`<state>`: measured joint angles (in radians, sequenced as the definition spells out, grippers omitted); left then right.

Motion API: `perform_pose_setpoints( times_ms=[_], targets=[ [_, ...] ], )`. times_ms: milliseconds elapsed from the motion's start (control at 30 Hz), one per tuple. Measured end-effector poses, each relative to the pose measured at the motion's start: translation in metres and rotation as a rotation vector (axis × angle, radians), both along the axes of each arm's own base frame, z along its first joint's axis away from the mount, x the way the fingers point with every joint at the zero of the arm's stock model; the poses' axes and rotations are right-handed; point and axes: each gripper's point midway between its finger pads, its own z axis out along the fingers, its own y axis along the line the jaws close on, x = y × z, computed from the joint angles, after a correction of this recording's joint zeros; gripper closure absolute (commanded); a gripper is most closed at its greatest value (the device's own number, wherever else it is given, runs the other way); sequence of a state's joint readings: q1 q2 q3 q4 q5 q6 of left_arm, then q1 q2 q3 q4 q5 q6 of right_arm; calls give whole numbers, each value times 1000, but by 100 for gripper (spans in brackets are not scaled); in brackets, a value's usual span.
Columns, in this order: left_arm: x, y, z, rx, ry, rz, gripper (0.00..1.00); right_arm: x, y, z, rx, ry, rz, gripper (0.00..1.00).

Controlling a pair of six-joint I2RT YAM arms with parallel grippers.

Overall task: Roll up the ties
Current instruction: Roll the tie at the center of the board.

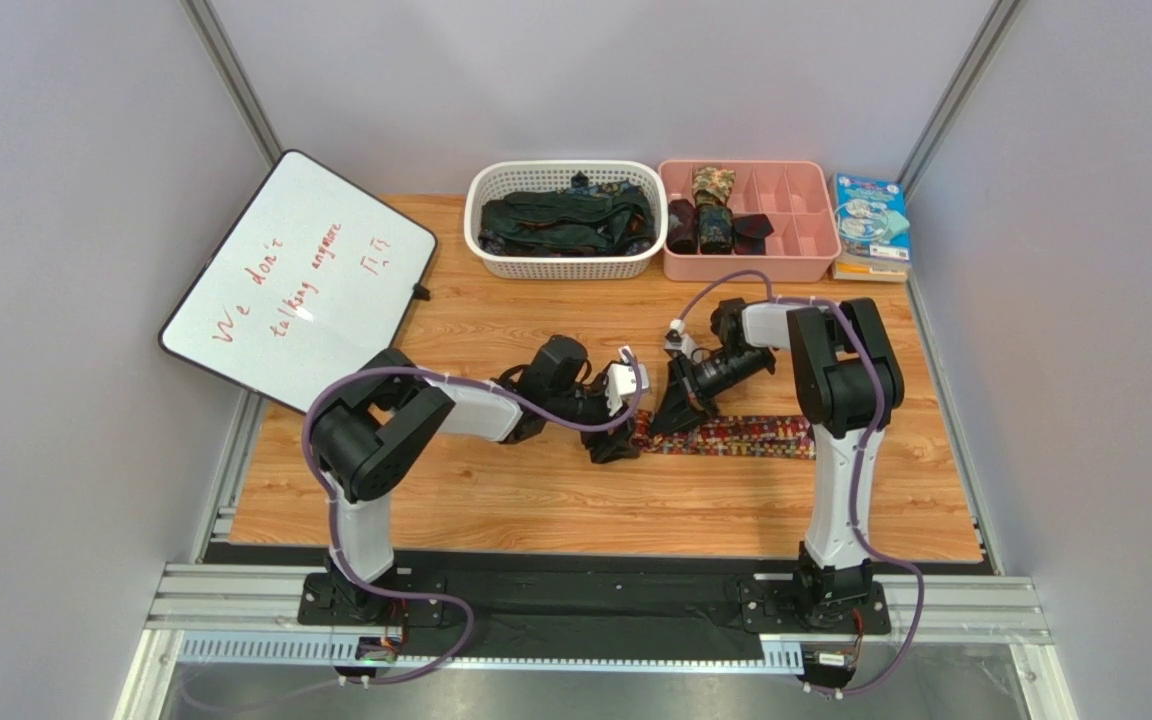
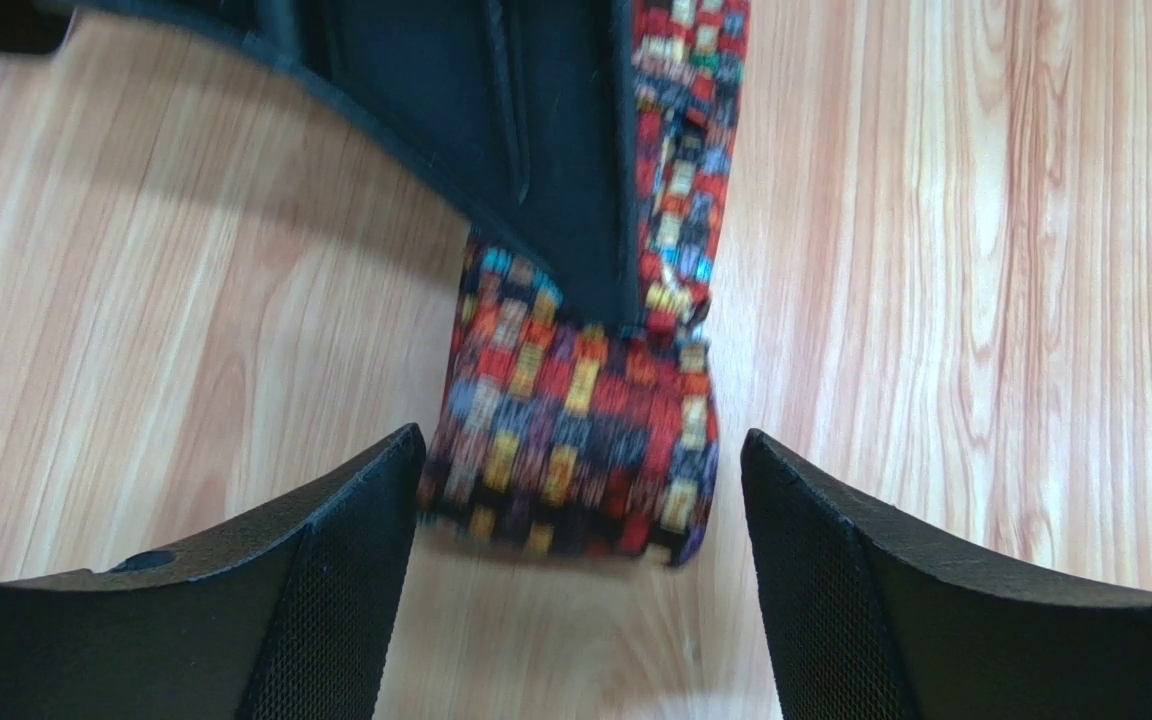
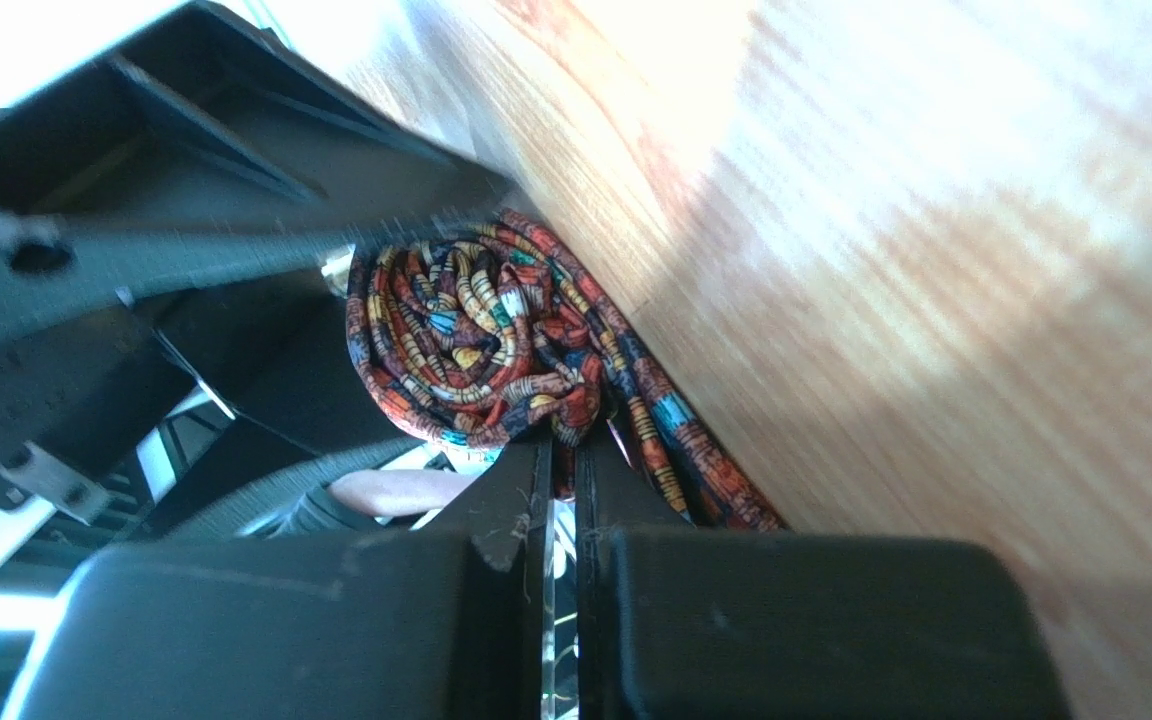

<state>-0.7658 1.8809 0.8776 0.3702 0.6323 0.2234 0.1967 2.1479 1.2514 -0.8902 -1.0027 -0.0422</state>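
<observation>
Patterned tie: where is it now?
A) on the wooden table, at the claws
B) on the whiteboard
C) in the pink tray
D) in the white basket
A: the patterned tie lies along the wooden table, with its folded end inside the open left claw and the right claw shut on it.

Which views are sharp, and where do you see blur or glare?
Top external: sharp, evenly lit, faint glare on the whiteboard. Left wrist: the patterned tie is slightly motion-blurred. Right wrist: the table is blurred and washed out by bright light; the tie's coil is clearer.
</observation>
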Motion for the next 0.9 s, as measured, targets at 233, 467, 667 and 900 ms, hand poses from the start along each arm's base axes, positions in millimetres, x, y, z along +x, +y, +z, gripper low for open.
perform_pose_setpoints(
  times_ms=[233, 467, 667, 900],
  targets=[
    [5, -13, -6, 3, -110, -19, 67, 3, -1, 2, -6, 3, 30, 89],
    [8, -14, -4, 143, -154, -58, 77, 6, -8, 7, -39, 8, 18, 47],
    [9, -6, -2, 310, -153, -56, 65, 14, -9, 27, -29, -41, -15, 46],
    [11, -10, -4, 432, -134, -44, 58, 18, 2, 29, 16, -25, -48, 66]
  ],
)
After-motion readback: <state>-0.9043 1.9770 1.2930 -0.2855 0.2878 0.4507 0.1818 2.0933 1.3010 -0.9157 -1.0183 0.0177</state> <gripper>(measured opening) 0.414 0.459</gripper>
